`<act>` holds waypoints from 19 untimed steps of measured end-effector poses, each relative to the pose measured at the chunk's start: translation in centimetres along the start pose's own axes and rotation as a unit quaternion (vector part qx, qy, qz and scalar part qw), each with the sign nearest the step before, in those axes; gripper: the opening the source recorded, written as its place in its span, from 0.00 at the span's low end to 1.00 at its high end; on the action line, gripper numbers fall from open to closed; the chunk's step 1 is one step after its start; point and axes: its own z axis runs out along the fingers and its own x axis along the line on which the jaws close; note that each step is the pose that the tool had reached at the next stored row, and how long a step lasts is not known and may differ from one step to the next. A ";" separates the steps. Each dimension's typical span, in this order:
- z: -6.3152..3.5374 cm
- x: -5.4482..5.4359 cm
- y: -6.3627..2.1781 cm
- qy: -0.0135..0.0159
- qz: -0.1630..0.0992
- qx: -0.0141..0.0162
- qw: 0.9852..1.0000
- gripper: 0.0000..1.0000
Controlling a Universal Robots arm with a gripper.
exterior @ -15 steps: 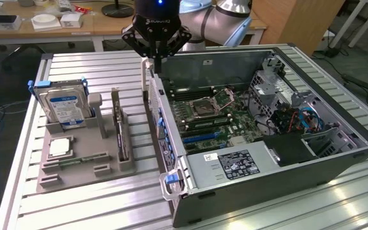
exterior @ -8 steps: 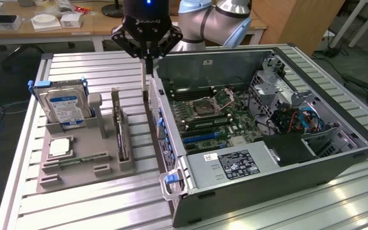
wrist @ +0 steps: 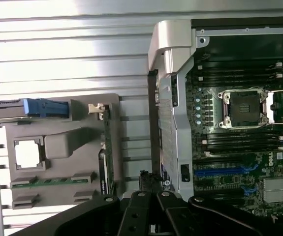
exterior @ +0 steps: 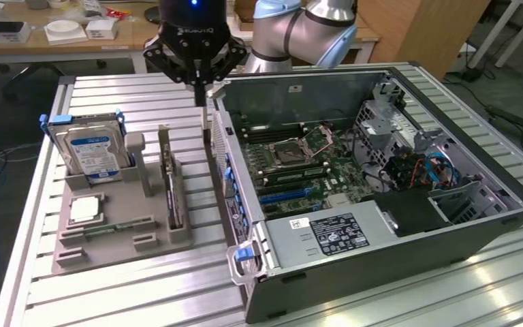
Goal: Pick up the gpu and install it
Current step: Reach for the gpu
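The gpu (exterior: 172,182) is a thin dark card standing on edge in a slot of the grey holder tray (exterior: 116,238). In the wrist view the gpu (wrist: 106,157) is edge-on, with its silver bracket (wrist: 97,109) at one end. My gripper (exterior: 201,88) hangs above the table, beyond the card's far end and beside the far left corner of the open computer case (exterior: 479,225). Its fingers are shut with nothing between them. In the wrist view the gripper (wrist: 150,197) sits over the gap between the tray and the case wall (wrist: 173,98).
A silver hard drive (exterior: 92,151) with a blue label stands upright in the tray at the exterior view's left. A CPU (exterior: 85,209) and a green RAM stick (exterior: 107,229) also lie in the tray. Inside the case, the motherboard (exterior: 302,163) shows blue slots (wrist: 225,172).
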 end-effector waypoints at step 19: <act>-0.08 3.4 -0.26 0.000 0.000 0.000 1.000 0.10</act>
